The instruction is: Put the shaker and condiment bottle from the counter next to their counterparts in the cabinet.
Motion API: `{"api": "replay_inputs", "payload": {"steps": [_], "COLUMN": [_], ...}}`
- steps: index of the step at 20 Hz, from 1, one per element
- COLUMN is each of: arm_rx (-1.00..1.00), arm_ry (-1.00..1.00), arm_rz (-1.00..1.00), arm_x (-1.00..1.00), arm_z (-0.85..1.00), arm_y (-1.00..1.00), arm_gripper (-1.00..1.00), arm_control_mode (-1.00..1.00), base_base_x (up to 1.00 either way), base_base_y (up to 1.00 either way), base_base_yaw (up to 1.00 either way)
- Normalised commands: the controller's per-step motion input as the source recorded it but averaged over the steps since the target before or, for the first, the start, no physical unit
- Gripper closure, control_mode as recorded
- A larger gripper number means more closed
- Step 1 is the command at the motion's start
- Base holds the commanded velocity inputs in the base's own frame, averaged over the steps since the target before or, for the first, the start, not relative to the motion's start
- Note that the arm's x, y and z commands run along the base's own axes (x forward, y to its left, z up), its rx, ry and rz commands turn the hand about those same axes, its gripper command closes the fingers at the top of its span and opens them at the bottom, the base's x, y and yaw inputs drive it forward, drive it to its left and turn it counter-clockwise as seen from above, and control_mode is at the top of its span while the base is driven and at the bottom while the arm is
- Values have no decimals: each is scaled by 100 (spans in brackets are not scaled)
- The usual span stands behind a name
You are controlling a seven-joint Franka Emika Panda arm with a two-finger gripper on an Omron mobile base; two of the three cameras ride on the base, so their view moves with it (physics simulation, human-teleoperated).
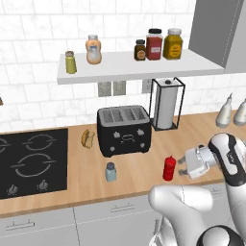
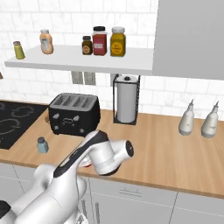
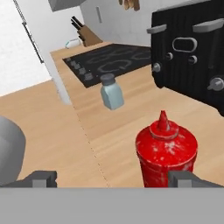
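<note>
Red condiment bottle (image 3: 165, 154) stands low right of centre on the desk (image 3: 52, 118), off-centre toward the right finger of the released hand (image 3: 113, 178), so closing now risks clipping and tipping it away from the toaster (image 3: 192, 52).

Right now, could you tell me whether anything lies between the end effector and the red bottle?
Nothing does. In the left base view the open end effector sits just right of the red bottle, with bare counter between them.
</note>
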Motion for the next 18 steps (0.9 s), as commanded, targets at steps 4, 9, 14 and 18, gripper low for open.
{"api": "replay_inputs", "payload": {"steps": [4, 9, 14, 18], "arm_rx": [6, 5, 2, 2], "arm_ry": [0, 0, 0, 0], "arm_rz": [0, 0, 0, 0], "arm_x": [18, 7, 5, 3], "arm_z": [-9, -9, -6, -4], "arm_y": [0, 0, 0, 0], "arm_gripper": [-100, -100, -100, -100], "arm_control_mode": [-100, -100, -100, -100], "base_base_x": [0, 0, 0, 0], "base_base_y": [0, 0, 0, 0], "base_base_yaw": [0, 0, 0, 0]}}
